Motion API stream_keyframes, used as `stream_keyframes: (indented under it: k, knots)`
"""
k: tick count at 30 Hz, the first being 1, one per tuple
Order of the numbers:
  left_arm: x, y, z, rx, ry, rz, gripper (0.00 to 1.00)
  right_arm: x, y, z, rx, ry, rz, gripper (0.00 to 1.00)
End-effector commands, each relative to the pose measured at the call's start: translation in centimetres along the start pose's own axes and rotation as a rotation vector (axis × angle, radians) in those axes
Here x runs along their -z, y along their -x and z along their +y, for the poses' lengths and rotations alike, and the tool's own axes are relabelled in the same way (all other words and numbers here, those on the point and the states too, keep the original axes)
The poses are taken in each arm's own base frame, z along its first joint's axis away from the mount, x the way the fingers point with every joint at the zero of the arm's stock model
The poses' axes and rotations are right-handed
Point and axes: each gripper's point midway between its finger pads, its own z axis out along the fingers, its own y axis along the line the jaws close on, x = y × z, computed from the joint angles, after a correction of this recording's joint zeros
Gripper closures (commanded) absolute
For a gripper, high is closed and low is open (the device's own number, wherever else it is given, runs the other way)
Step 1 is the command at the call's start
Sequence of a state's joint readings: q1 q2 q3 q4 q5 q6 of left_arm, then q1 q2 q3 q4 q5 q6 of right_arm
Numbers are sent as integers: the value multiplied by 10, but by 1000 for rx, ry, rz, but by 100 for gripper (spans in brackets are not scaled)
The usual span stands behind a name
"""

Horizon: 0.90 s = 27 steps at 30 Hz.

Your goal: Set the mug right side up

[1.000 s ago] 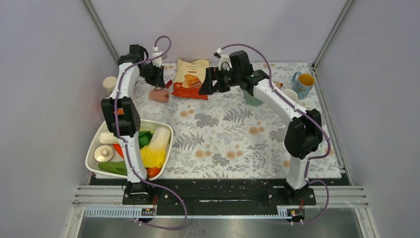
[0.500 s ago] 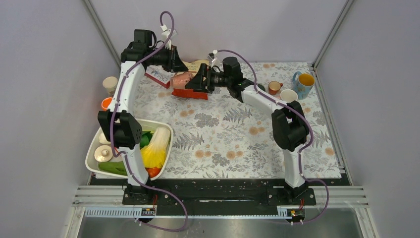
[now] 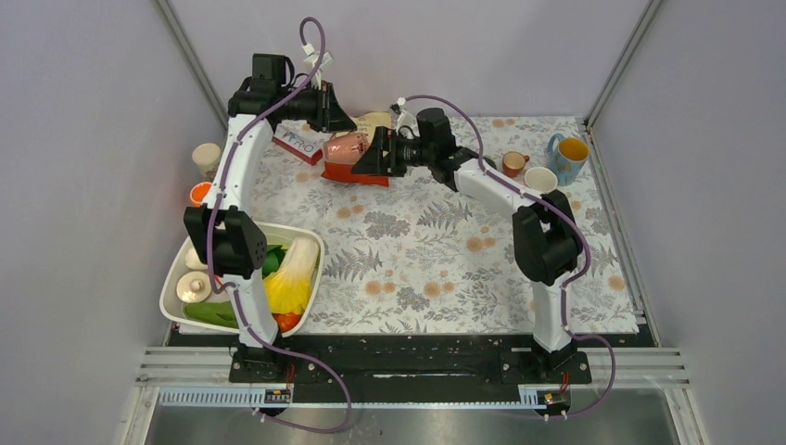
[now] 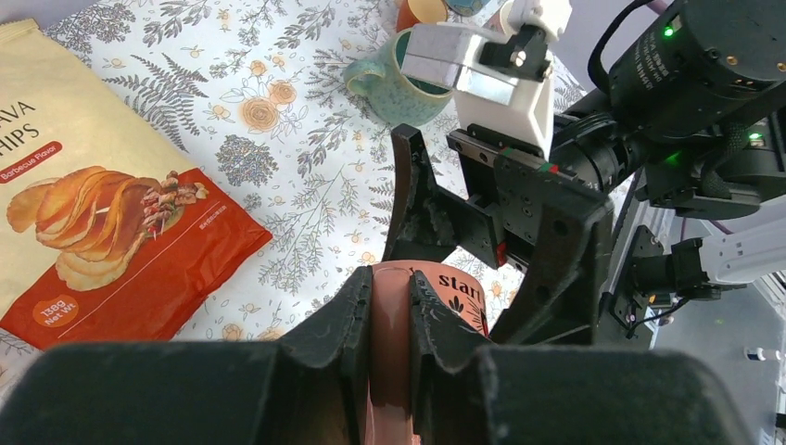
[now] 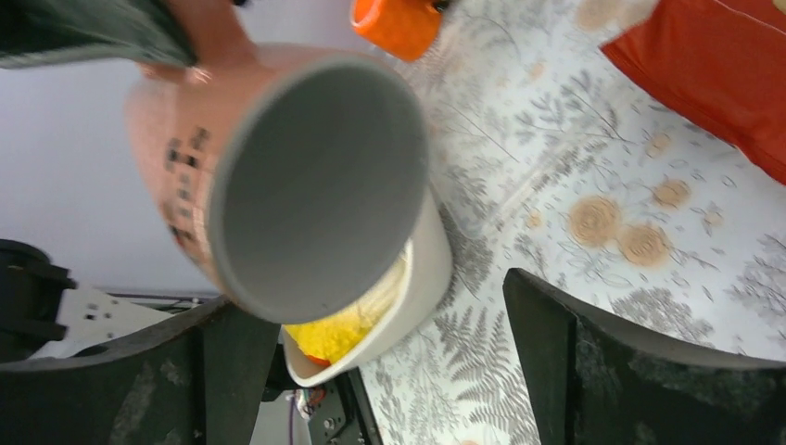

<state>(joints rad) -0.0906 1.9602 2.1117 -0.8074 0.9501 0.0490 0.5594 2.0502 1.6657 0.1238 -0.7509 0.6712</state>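
The pink mug [image 3: 345, 146] hangs in the air at the back of the table, tilted on its side. My left gripper [image 3: 339, 124] is shut on its handle [image 4: 390, 343]; black lettering shows on the mug's body [image 4: 451, 289]. In the right wrist view the mug's grey inside [image 5: 310, 190] faces the camera. My right gripper [image 3: 367, 160] is open just right of the mug, one finger [image 5: 222, 371] below the rim and the other finger [image 5: 593, 362] well apart. It touches nothing.
A chips bag [image 3: 358, 174] lies under the mug. A white basket [image 3: 172, 280] of vegetables sits at front left. A box [image 3: 295, 142], a white cup [image 3: 205, 158] and an orange cup [image 3: 198, 194] stand left. A teal mug [image 4: 399, 88], a blue mug [image 3: 568, 156] and small cups [image 3: 513, 163] stand at the back right.
My left gripper lifted the mug off the table and carried it right, above the chips bag. My right gripper moved left and now stands open at the mug's mouth.
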Motion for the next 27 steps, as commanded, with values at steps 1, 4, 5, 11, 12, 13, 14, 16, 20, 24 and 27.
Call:
stream_keyframes:
  k: [1, 4, 5, 11, 12, 13, 14, 16, 20, 24, 27]
  knots:
    - [11, 19, -19, -99, -16, -49, 100, 26, 10, 9, 156, -125, 0, 3]
    - [11, 17, -19, -105, -13, -40, 100, 35, 12, 25, 238, -86, 3, 1]
    - [11, 15, -19, -106, -15, -37, 100, 37, 12, 39, 267, -30, 7, 1]
    - [11, 12, -21, -111, -13, -28, 100, 48, 27, 65, 372, 40, -88, 1]
    - [11, 13, -23, -112, -19, -29, 100, 47, 30, 65, 366, 33, -97, 1]
    - [11, 13, -25, -111, -26, -30, 100, 45, 33, 65, 358, 34, -104, 1]
    - [10, 12, -28, -111, -32, -27, 100, 43, 34, 66, 352, 43, -108, 1]
    - [9, 11, -36, -114, -51, -20, 100, 39, 39, 67, 337, 62, -121, 0]
    - [10, 14, -53, -112, -100, -25, 100, 30, 43, 74, 287, 123, -117, 4]
    - [10, 16, -63, -100, -135, -29, 100, 30, 47, 87, 289, 179, -117, 11]
    - [4, 12, -60, -81, -139, -23, 100, 33, 47, 108, 291, 276, -104, 32]
